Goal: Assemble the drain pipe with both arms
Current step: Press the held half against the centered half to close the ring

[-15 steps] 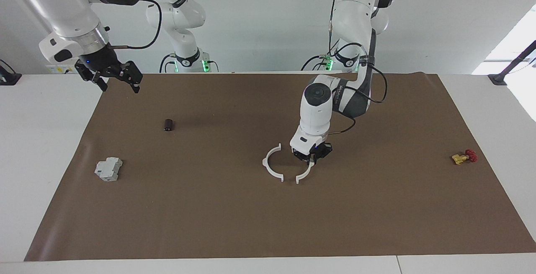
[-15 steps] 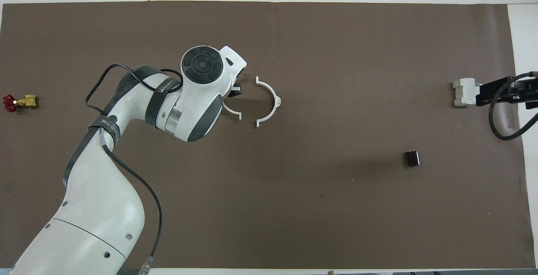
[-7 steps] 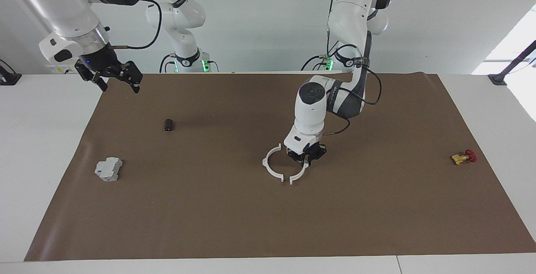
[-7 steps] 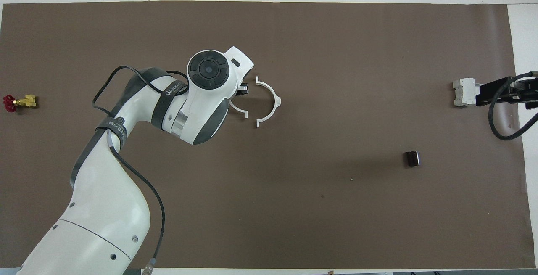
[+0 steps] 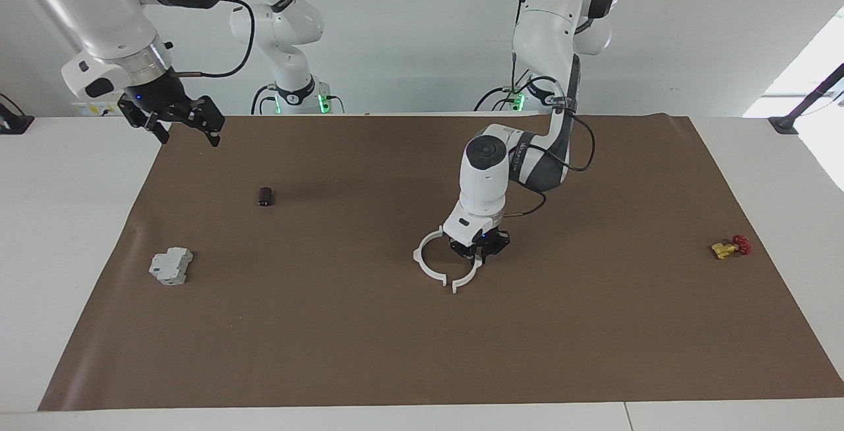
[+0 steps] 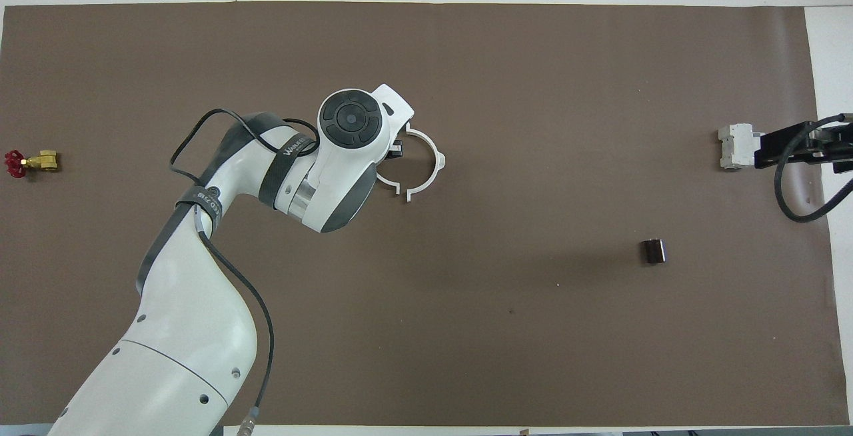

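Left gripper fingers clamp 1 arc, now slid against the other arc: ends nearly touching, ring almost closed. Right gripper waits, fingers spread, over the mat's side edge.

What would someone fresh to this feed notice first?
Mid-mat, the left end effector holds one white arc down against the mat, its free tip almost meeting the other arc, so the ring looks nearly closed. The right end effector waits raised over the mat's edge at its own end, about as far from the robots as the grey block.
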